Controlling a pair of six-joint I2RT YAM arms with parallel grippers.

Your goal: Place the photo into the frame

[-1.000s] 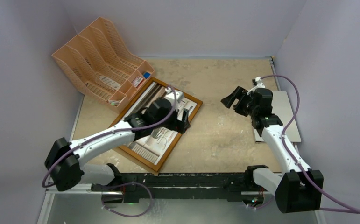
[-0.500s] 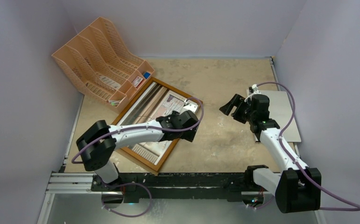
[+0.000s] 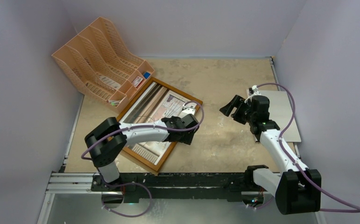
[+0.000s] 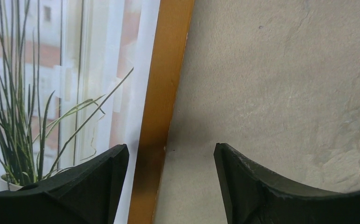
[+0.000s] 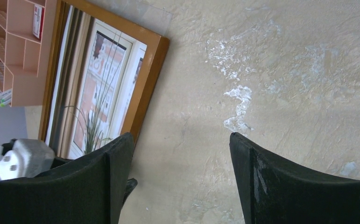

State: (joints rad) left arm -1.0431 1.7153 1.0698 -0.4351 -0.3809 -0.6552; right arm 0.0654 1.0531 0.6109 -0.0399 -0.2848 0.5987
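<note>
Judging from how things lie, we reckon the photo [image 3: 159,105] sits face-up inside the frame [image 4: 161,70] on the tabletop [image 3: 224,79]; the left claw [image 4: 169,154] gapes empty over its edge, the right claw [image 5: 182,140] gapes empty nearby; little remains.

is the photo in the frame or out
In. The photo lies flat, picture side up, within the brown border of the frame.

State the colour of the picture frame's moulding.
The frame is a medium orange-brown wood tone, plain and unpatterned, clearest in the left wrist view.
</note>
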